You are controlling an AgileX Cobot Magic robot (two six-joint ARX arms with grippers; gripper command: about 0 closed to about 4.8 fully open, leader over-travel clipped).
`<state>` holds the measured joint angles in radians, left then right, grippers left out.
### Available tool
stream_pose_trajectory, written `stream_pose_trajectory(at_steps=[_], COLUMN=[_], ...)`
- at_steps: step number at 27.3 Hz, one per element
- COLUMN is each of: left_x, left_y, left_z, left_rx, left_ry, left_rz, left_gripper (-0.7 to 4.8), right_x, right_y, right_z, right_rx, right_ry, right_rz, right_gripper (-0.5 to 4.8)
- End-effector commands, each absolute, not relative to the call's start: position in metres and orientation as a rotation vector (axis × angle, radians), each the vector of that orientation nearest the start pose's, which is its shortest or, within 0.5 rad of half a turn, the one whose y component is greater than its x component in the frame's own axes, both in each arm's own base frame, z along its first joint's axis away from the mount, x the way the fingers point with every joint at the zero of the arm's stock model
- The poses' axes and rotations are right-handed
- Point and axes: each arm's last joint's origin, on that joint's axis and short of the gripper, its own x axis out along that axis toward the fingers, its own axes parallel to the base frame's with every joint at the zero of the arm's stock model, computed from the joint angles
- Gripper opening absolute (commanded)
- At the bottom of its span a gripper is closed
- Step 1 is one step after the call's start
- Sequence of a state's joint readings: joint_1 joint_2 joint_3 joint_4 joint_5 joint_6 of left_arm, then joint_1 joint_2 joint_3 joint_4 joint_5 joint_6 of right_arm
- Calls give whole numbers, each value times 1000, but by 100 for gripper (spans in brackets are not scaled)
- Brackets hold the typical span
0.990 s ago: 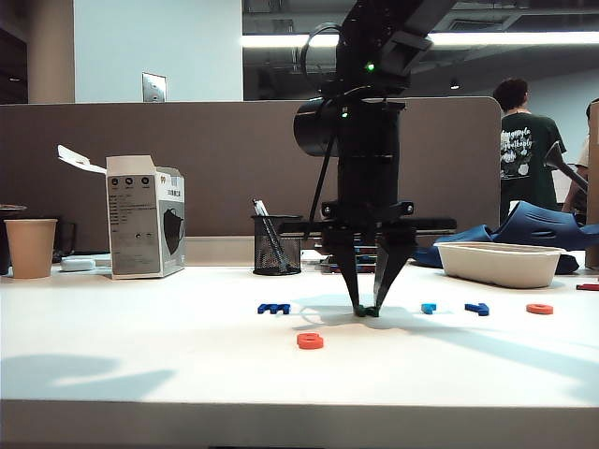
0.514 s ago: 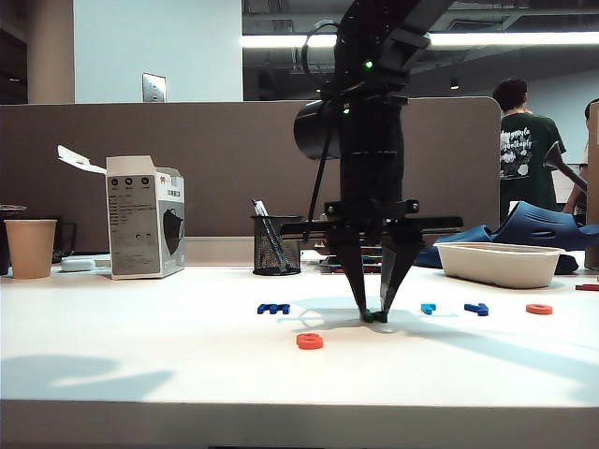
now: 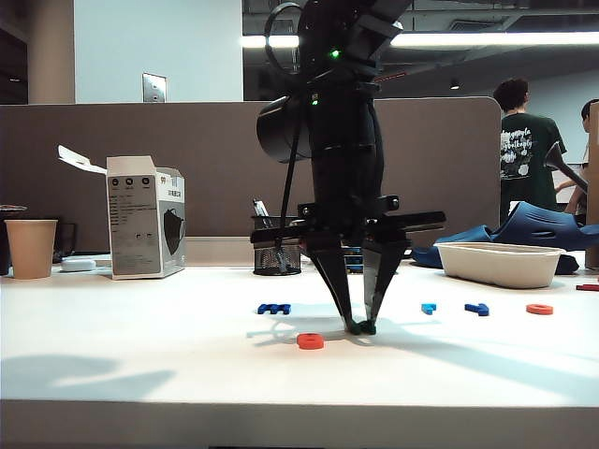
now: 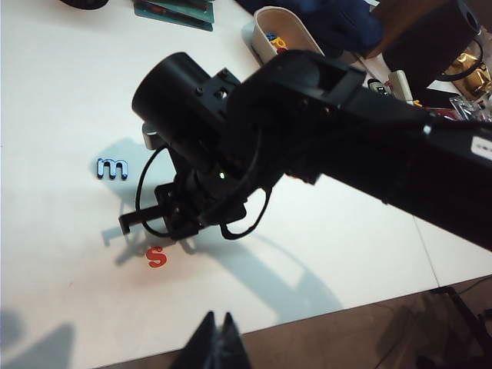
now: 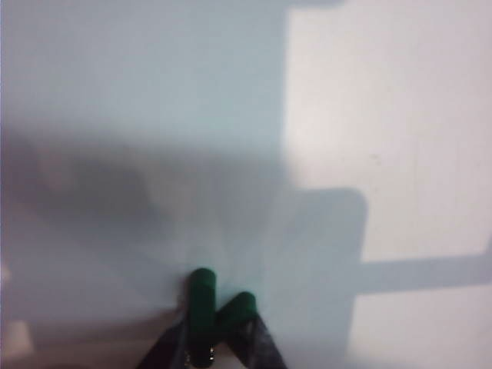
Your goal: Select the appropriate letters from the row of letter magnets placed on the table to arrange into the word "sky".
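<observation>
My right gripper [image 3: 359, 324] points straight down at the white table [image 3: 140, 369], shut on the green angular letter [image 3: 366, 328], whose lower edge is at the tabletop. In the right wrist view the green letter [image 5: 217, 309] sticks out from between the dark fingers of the right gripper [image 5: 214, 342]. The orange-red s [image 3: 310, 341] lies just left of it, nearer the front edge. The dark blue Y-shaped letter [image 3: 477, 309] lies in the row to the right. My left gripper [image 4: 217, 318] is shut and empty above the table's front edge, with the s [image 4: 156, 257] ahead of it.
A dark blue m [image 3: 273, 308], a light blue letter [image 3: 429, 308] and another orange-red letter [image 3: 539, 309] lie in the row. Behind stand a mesh pen cup [image 3: 276, 245], a white box [image 3: 145, 217], a paper cup [image 3: 30, 248] and a white tray [image 3: 499, 264].
My right gripper has carried the green letter left and toward the front of the table, from the row to a spot beside the orange-red s. The left gripper has kept still.
</observation>
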<state>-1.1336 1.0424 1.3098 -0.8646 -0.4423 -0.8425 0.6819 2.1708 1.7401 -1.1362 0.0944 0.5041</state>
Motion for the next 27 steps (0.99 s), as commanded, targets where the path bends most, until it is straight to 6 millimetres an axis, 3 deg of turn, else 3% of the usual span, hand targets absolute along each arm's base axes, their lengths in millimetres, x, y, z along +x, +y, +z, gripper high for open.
stream_pose_trajectory(at_steps=[1,10,27], left_x=[90,89,89], left_y=[-162,-162,-162], left_z=[403,403,403], left_rx=[-371,-371,-371], left_ry=[652,652,652], left_rz=[-435,-435,-435], left_gripper=[-5,-5,-5], right_x=[316,296,291], right_y=[259,256,262], right_z=[161,168,169], right_rx=[-240,-243,-219], right_ry=[1579,1550,1554], right_rz=[64,69,90], right_gripper=[94,94,118])
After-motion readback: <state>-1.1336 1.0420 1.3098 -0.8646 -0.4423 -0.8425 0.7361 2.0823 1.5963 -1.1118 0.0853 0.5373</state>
